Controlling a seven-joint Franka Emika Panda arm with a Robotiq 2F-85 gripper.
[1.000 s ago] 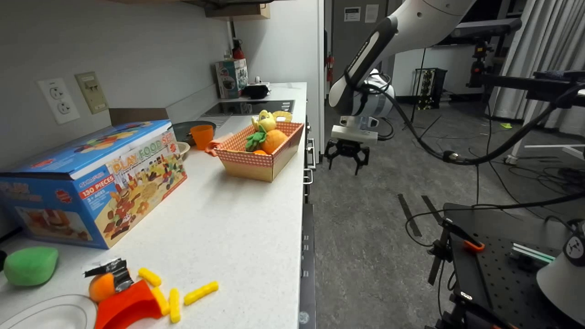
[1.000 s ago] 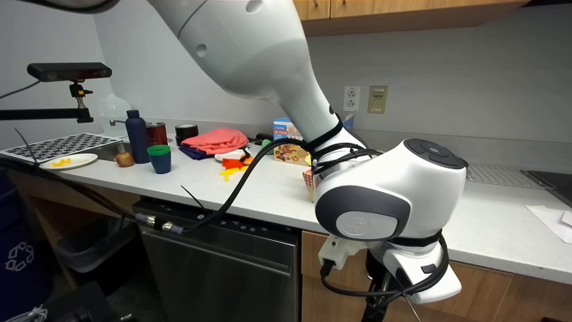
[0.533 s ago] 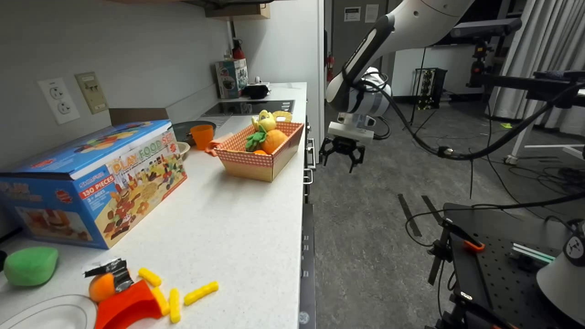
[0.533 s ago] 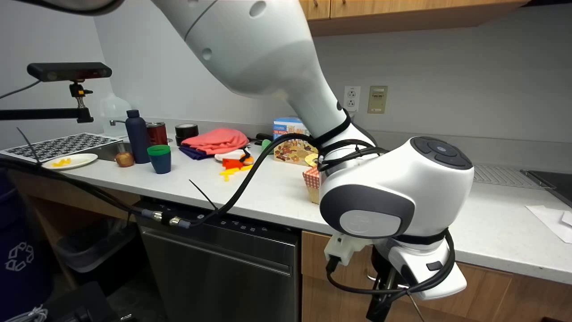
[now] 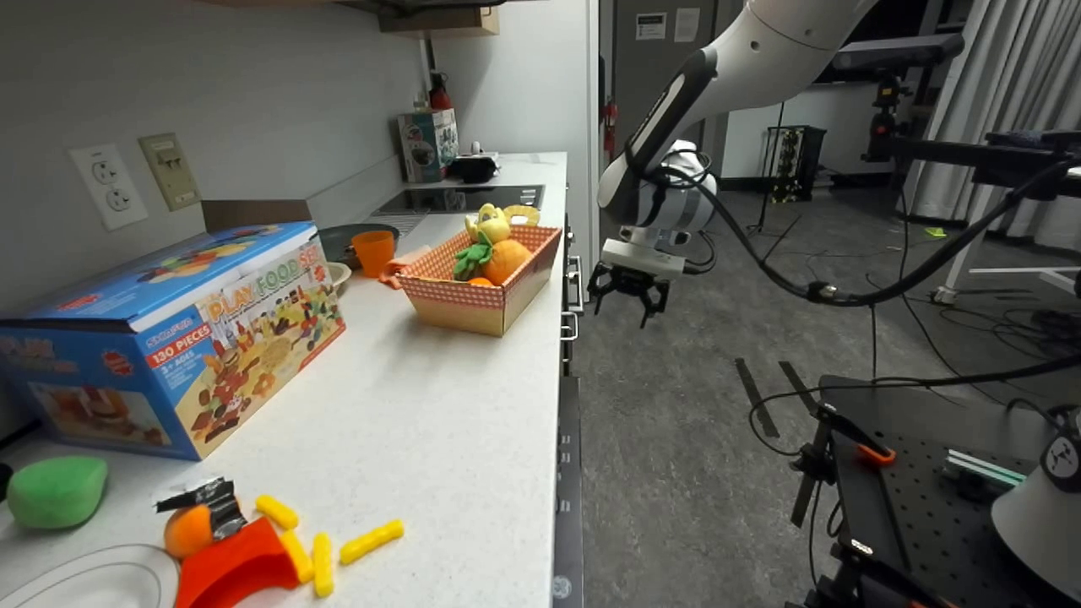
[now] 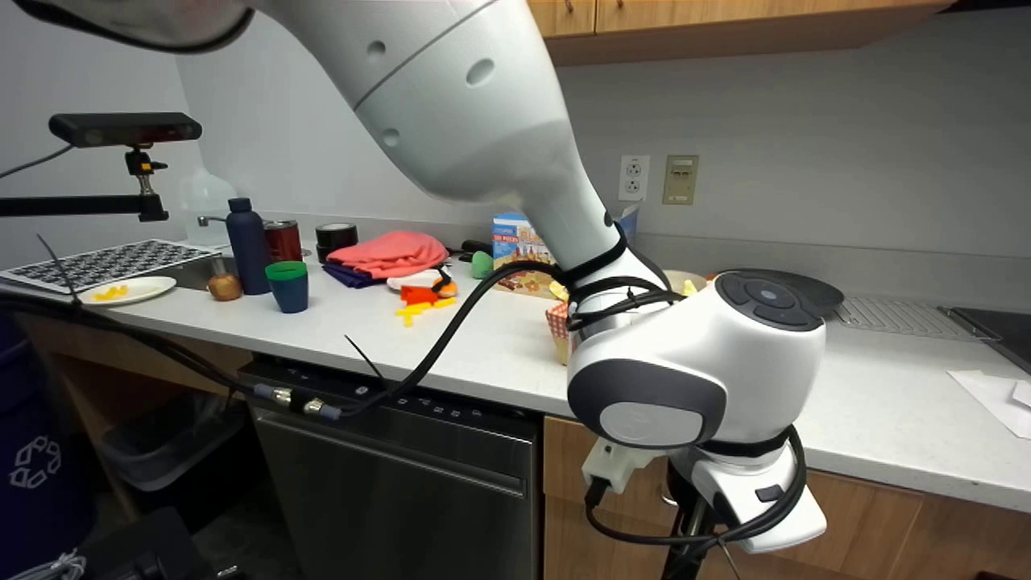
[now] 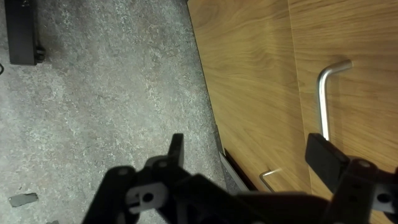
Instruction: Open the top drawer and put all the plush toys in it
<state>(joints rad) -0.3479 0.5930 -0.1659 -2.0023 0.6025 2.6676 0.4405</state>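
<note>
The top drawer has a flat wood front (image 6: 568, 455) under the counter edge and looks shut. In the wrist view its front (image 7: 367, 102) carries a silver bar handle (image 7: 323, 105). My gripper (image 5: 621, 318) is open and empty, in the air beside the cabinet. In the wrist view, my gripper (image 7: 246, 137) has its right finger overlapping the handle's lower end; I cannot tell whether they touch. Plush toys lie in a checkered basket: a yellow one (image 5: 490, 224) and an orange one (image 5: 509, 262) with green leaves. A green rounded, soft-looking toy (image 5: 57, 492) lies on the counter.
The basket (image 5: 460, 317) stands near the counter's front edge (image 5: 557, 405). A play food box (image 5: 245, 338), an orange cup (image 5: 374, 253) and a red toy (image 5: 236, 566) with yellow sticks are on the counter. A dishwasher (image 6: 403, 483) adjoins the drawers. My arm's cable (image 6: 459, 330) hangs loose.
My open gripper has moved slightly toward the cabinet. In the latest half second the wrist has dropped a little. The drawer and the toys have not moved.
</note>
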